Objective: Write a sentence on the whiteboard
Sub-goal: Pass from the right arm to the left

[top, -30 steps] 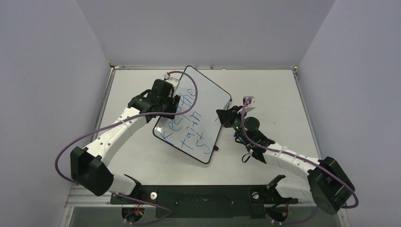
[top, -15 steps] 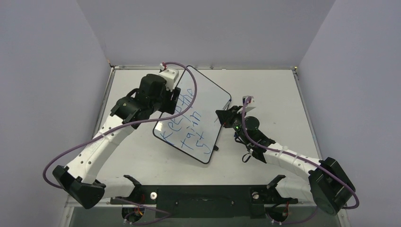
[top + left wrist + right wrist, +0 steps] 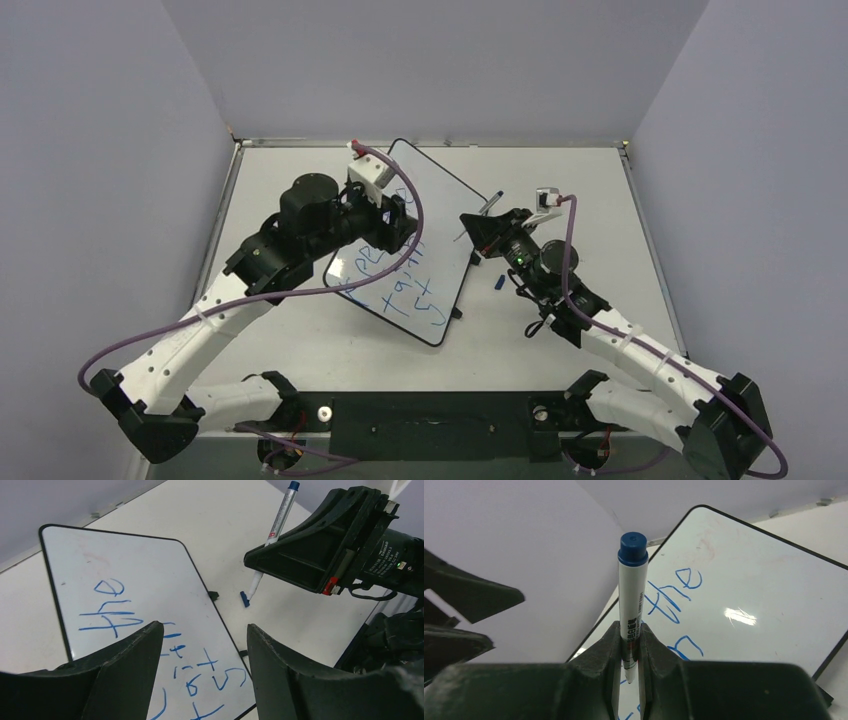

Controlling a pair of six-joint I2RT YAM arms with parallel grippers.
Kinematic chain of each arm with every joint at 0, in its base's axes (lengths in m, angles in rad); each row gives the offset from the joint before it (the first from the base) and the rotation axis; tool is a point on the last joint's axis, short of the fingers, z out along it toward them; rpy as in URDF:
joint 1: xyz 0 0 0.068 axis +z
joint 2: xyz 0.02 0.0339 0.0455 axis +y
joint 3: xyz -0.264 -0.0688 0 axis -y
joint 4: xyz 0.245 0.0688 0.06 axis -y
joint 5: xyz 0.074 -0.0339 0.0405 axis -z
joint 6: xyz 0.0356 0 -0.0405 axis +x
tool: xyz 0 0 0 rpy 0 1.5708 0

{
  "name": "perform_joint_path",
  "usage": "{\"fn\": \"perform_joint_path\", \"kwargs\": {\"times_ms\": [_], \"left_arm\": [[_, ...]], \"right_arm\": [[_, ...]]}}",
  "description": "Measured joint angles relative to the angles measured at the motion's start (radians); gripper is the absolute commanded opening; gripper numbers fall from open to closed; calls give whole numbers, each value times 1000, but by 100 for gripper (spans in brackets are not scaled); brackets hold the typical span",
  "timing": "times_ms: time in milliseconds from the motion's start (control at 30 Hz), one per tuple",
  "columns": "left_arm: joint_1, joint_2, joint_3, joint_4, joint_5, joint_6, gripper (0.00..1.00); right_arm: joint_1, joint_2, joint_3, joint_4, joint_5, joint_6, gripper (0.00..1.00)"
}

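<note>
The whiteboard (image 3: 447, 205) lies slanted mid-table with the blue sentence (image 3: 405, 276) on it, reading "the", "train" and "st" in slanted lines. My left gripper (image 3: 400, 228) hovers open and empty over the board's left half. In the left wrist view (image 3: 205, 627) it is above the writing (image 3: 107, 616). My right gripper (image 3: 478, 224) is shut on a white marker pen (image 3: 490, 204) with a blue end. It holds the pen just off the board's right edge, tip raised. The right wrist view shows the pen (image 3: 631, 595) pinched upright between the fingers (image 3: 609, 645), with the board (image 3: 754, 575) beyond.
A small blue pen cap (image 3: 497, 281) lies on the table right of the board, and also shows in the left wrist view (image 3: 244, 599). The board's small black foot (image 3: 213, 595) sticks out at its right edge. Grey walls close in the table on three sides.
My left arm has lifted off the board's left edge and swung up and right over it. My right gripper has risen with the pen, uncovering the cap.
</note>
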Motion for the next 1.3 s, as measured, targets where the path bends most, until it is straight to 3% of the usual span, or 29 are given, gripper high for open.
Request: {"fn": "perform_joint_path", "kwargs": {"times_ms": [300, 533, 733, 967, 1233, 1300], "left_arm": [[0, 100, 2, 102, 222, -72, 58], [0, 101, 2, 216, 409, -135, 57], [0, 101, 1, 274, 468, -165, 52], [0, 127, -10, 320, 526, -183, 37], [-1, 208, -9, 314, 570, -184, 35], [-1, 216, -9, 312, 578, -185, 19]], "right_arm": [[0, -135, -46, 68, -95, 23, 0], [0, -154, -64, 176, -164, 67, 0], [0, -154, -64, 229, -191, 101, 0], [0, -154, -64, 253, -211, 127, 0], [0, -141, -64, 272, -232, 150, 0], [0, -134, -64, 279, -235, 154, 0]]}}
